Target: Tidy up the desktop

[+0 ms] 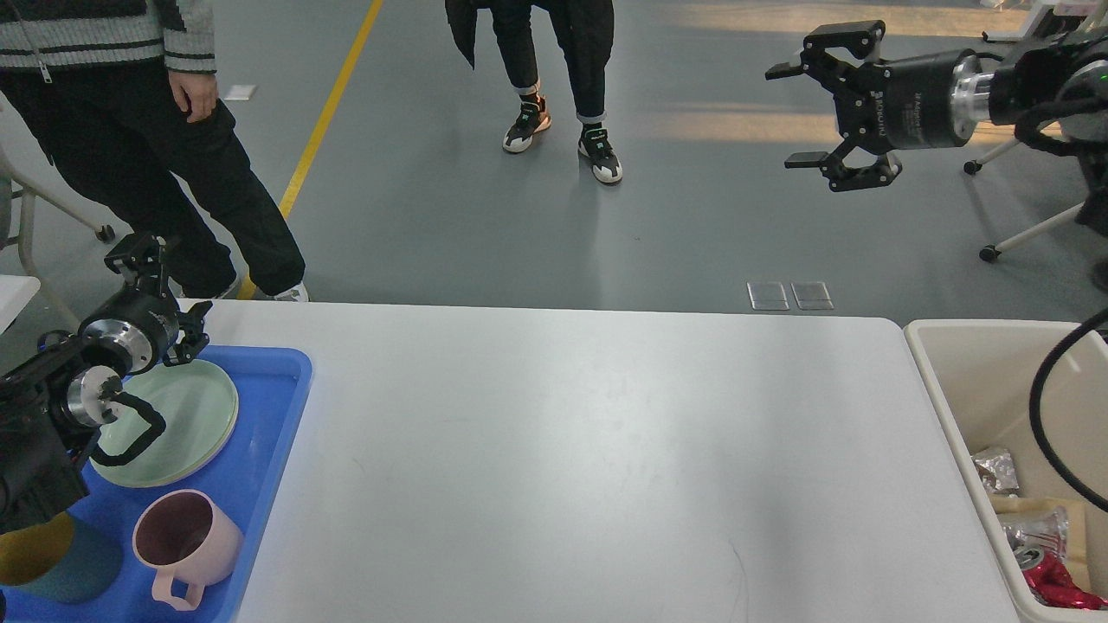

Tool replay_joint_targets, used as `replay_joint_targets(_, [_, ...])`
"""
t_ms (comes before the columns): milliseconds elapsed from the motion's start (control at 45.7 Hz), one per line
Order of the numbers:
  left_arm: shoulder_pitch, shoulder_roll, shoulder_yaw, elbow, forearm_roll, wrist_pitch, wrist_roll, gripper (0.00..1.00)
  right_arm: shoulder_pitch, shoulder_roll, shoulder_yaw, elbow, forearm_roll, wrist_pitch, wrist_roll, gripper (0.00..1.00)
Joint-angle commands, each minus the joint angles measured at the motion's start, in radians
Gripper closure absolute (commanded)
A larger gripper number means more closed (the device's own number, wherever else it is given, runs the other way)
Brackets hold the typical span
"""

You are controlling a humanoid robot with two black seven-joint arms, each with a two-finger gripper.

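Observation:
The desktop (589,450) is a wide white tabletop filling the lower middle of the head view, with nothing lying on its bare surface. My left gripper (163,294) hovers over the far left corner, above the back edge of a blue tray (279,407); its fingers are spread open and hold nothing. My right gripper (788,115) is raised high at the upper right, beyond the table's far edge and over the floor. It points left, open and empty.
In the blue tray sit a pale green plate (186,415), a pink mug (186,545) and a teal cup (52,562). A cream bin (956,398) at the right holds wrappers (1039,536). Two people (156,147) stand past the table.

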Motion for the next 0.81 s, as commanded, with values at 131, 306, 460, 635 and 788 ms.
replay_joint_targets(131, [0.0, 0.0, 0.0, 0.0, 0.0, -0.001, 0.0, 0.04, -0.059, 0.139, 0.158, -0.003, 0.001, -0.058, 0.001, 0.0])
replay_joint_targets(306, [0.0, 0.0, 0.0, 0.0, 0.0, 0.001, 0.0, 0.04, -0.07, 0.214, 0.209, -0.028, 0.001, -0.105, 0.001, 0.0])
replay_joint_targets(460, [0.001, 0.0, 0.0, 0.0, 0.0, -0.001, 0.0, 0.04, -0.081, 0.258, 0.223, -0.029, 0.001, -0.133, 0.001, 0.0])
replay_joint_targets(635, [0.0, 0.0, 0.0, 0.0, 0.0, 0.001, 0.0, 0.04, -0.096, 0.309, 0.258, -0.029, 0.001, -0.191, 0.004, 0.0])
replay_joint_targets(788, [0.0, 0.0, 0.0, 0.0, 0.0, -0.001, 0.0, 0.04, -0.114, 0.355, 0.29, -0.029, 0.001, -0.213, 0.006, 0.0])
